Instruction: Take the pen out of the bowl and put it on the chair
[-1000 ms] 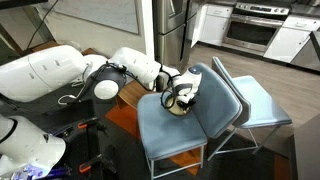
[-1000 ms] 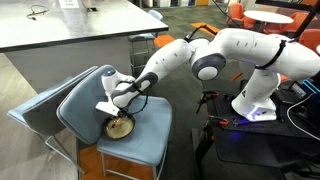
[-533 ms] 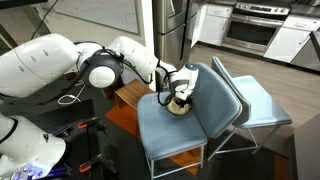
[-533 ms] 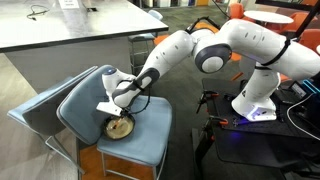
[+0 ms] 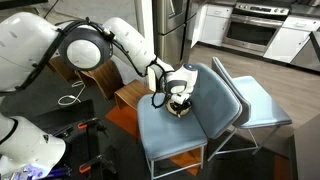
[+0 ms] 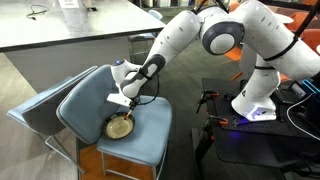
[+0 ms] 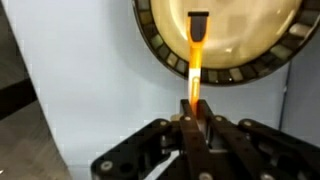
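Orange and slim, with a dark end, the pen is pinched between the two black fingers of the robot's hand. The hand is closed on the pen's near end. In the wrist view the pen runs from the hand straight toward 12 o'clock. Its dark end lies over the pale inside of the small round shallow tan bowl, and its orange shaft crosses the bowl's darker rim.

In both exterior views the bowl sits on the padded blue-grey seat of the chair, toward the curved backrest. In an exterior view the hand hangs at 12 o'clock of the bowl, clear of its rim, with the white arm reaching in from 2 o'clock. In an exterior view the hand stands just above the bowl, close in front of the backrest of the chair. The pen is hard to make out in one exterior view and small in the other, so whether its tip is touching the bowl cannot be told.

A paler whitish-blue chair stands just behind the blue-grey one, at its 3 o'clock in that view. A brown wooden stool stands at its 10 o'clock.
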Controlling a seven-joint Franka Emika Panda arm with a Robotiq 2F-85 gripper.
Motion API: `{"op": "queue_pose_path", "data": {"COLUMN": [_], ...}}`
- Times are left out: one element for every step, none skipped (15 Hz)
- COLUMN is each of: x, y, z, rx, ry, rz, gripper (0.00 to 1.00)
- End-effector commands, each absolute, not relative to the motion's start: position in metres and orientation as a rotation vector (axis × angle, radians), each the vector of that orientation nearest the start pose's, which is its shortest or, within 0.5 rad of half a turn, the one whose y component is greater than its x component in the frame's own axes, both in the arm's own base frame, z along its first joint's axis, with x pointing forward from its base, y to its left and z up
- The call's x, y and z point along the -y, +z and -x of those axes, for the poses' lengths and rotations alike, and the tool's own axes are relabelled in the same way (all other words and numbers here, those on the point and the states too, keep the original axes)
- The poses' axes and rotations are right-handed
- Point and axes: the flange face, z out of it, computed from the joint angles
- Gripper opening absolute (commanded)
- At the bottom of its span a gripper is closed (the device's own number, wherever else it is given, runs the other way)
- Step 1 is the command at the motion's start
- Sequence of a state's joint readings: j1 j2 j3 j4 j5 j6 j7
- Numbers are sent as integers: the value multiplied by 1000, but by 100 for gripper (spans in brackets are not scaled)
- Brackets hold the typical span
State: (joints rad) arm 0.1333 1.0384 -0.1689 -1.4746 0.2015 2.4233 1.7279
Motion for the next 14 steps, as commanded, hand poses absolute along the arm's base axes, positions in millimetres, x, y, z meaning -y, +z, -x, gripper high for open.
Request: {"op": "queue_pose_path", "data": {"x": [40, 53, 65, 77, 86, 95, 99, 102, 103, 101, 97, 96, 92, 91], "y": [68, 67, 64, 62, 56, 53, 43, 36, 25, 15, 6, -4, -10, -17], "z": [-673, -674, -675, -677, -678, -678, -679, -678, -678, -677, -674, -674, -672, -672], "rx": [-2597, -2629, -2647, -2671, -2684, -2699, -2710, -2722, -2714, -2728, -2730, -2733, -2746, -2754], "ry": [33, 27, 26, 13, 31, 35, 63, 94, 124, 152, 186, 200, 219, 223], "rz": [1867, 1835, 1809, 1792, 1778, 1774, 1766, 1759, 1763, 1761, 1765, 1770, 1771, 1774], "gripper": [3, 3, 3, 3, 3, 3, 3, 3, 3, 3, 3, 3, 3, 3]}}
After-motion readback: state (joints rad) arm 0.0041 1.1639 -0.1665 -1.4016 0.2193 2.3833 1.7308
